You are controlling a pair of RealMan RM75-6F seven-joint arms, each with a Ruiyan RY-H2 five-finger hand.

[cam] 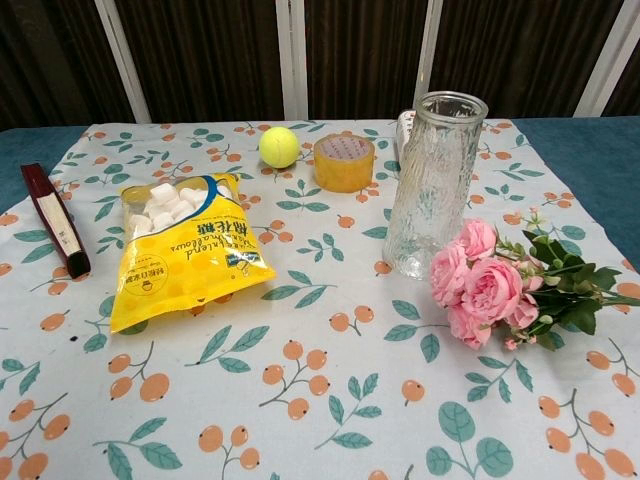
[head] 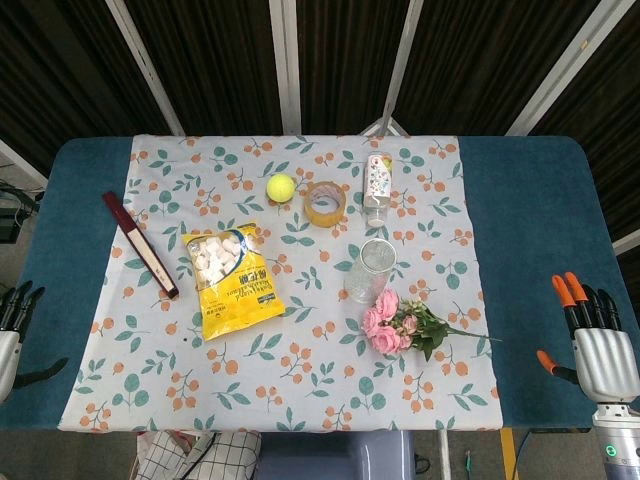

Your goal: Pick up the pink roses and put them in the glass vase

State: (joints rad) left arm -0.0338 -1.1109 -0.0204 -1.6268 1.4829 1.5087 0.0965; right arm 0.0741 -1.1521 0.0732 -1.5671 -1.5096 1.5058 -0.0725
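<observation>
While pink roses (head: 390,325) lie on the bench just beside the empty glass vase (head: 370,270), nothing is done; right hand (head: 600,345) and left hand (head: 12,335) hang wide, holding nothing.

The pink roses (head: 388,322) lie flat on the counter (head: 530,250), a small bunch with the blooms toward the left and the green leaves and thin stems trailing right, toward the right robot hand (head: 598,345). That robot hand rests well apart from them, off to their right, fingers spread and empty. The glass vase (head: 370,270) stands upright just beside the blooms, on their far side from the robot: clear, textured glass, mouth open upward. The left robot hand (head: 14,335) is farther still, across the counter.
</observation>
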